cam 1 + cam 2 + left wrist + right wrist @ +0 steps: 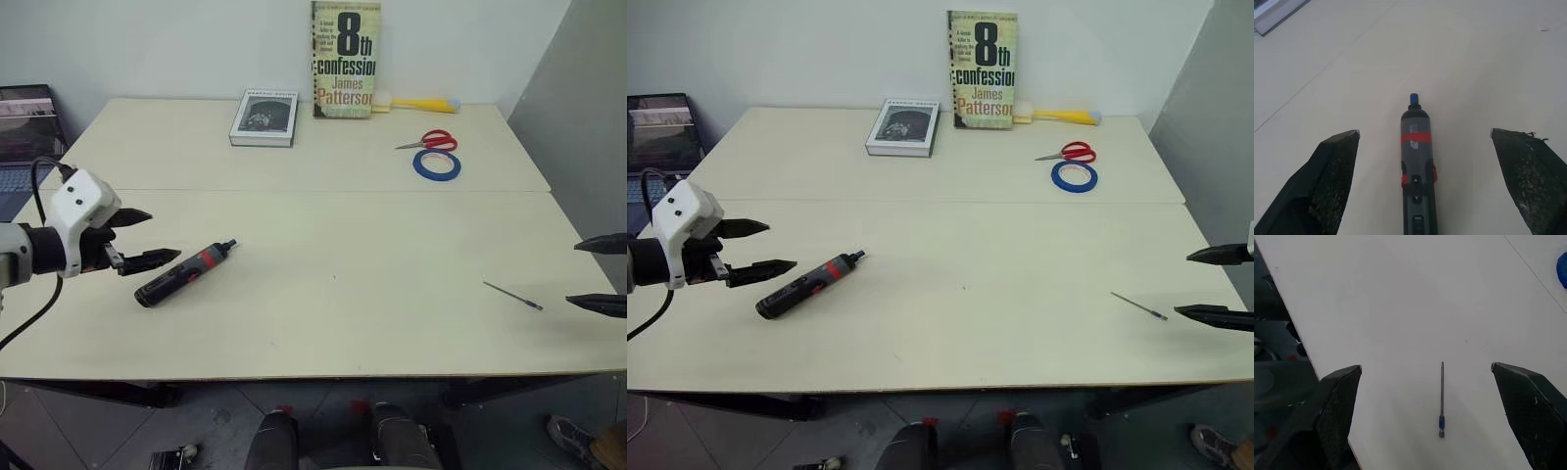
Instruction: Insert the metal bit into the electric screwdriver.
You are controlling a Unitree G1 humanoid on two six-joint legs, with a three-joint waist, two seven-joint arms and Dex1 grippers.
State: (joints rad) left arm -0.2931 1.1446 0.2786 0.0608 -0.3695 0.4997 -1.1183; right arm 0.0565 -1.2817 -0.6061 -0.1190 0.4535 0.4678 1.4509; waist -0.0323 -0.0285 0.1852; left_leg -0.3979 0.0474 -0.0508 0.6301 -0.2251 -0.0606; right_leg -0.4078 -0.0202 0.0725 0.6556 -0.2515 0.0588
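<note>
On smooth pale table (323, 294), slim screwdriver (183, 273) and needle-thin bit (512, 296) lie before spread-fingered claws (144, 236) (600, 274).

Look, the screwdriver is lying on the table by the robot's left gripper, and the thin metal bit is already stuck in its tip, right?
Not quite. The electric screwdriver does lie by the open left gripper, but the metal bit lies apart on the table, near the open right gripper. The left eye view shows it.

White wrist block (83, 206), black cable (39, 191) — black pointed claw fingers (147, 260)
</note>
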